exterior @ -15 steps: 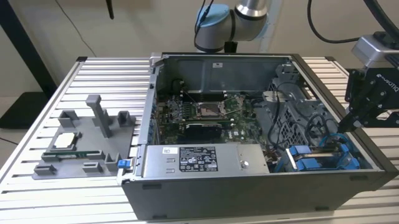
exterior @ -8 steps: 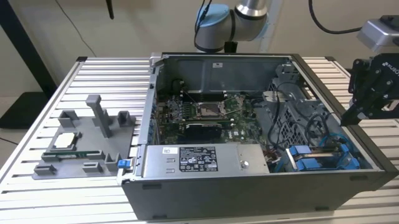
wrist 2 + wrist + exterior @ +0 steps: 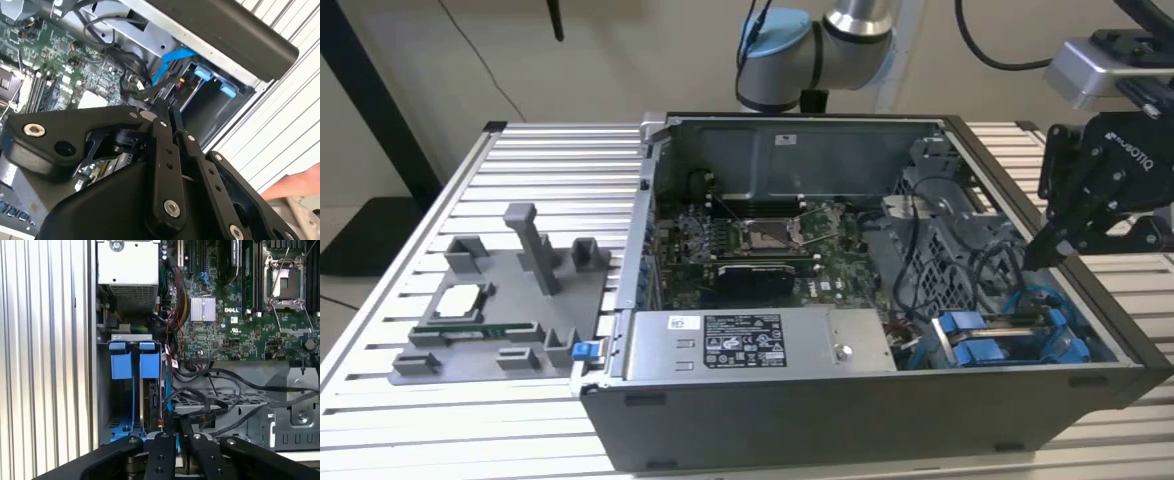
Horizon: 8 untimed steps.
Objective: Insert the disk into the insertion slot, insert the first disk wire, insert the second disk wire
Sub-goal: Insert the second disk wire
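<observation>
The disk [image 3: 152, 401] stands on edge in the insertion slot [image 3: 102, 390], under one of two blue carrier tabs [image 3: 149, 365]. In the exterior view the slot [image 3: 1083, 352] is at the case's near corner on the exterior view's right, with blue carriers [image 3: 983, 350] in it. My gripper [image 3: 1058, 250] hangs just above that corner. Its fingers [image 3: 161, 125] are pressed together on a black wire connector [image 3: 148, 94]. A blue wire [image 3: 167, 390] runs beside the disk, and the same blue wire [image 3: 169, 64] shows near the bay in the second wrist view.
Black cables [image 3: 220, 405] loop over the grey cage next to the bay. The motherboard [image 3: 767, 235] and power supply [image 3: 747, 345] fill the case. A grey fixture [image 3: 500, 310] with parts stands on the slatted table. What looks like a hand [image 3: 300, 186] is beside the case.
</observation>
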Available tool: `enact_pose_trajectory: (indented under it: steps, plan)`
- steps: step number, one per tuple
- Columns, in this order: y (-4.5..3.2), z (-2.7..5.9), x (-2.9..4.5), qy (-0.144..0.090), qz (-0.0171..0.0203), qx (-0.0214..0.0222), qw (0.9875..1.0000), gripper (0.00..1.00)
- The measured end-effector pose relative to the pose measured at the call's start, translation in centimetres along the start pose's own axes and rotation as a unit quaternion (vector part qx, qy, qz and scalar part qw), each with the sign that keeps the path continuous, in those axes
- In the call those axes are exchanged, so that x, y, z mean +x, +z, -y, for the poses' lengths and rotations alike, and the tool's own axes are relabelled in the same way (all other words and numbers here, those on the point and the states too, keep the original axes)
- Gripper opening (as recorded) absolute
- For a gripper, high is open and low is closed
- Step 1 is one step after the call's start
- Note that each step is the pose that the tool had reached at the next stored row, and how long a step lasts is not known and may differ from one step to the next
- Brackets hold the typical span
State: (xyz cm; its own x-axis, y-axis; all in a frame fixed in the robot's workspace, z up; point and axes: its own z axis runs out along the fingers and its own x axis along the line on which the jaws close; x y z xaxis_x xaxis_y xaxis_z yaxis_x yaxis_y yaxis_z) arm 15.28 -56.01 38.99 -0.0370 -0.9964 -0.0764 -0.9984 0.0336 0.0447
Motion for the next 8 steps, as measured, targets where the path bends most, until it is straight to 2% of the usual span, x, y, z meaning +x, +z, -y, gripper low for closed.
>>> enact_pose_trajectory:
  steps: [5, 8]
  plan:
    - [0.05, -1.85, 0.15, 0.000, 0.0001, 0.0025, 1.0000, 0.00]
    - [0.10, -2.33, 0.33, 0.000, 0.0001, 0.0031, 1.0000, 0.00]
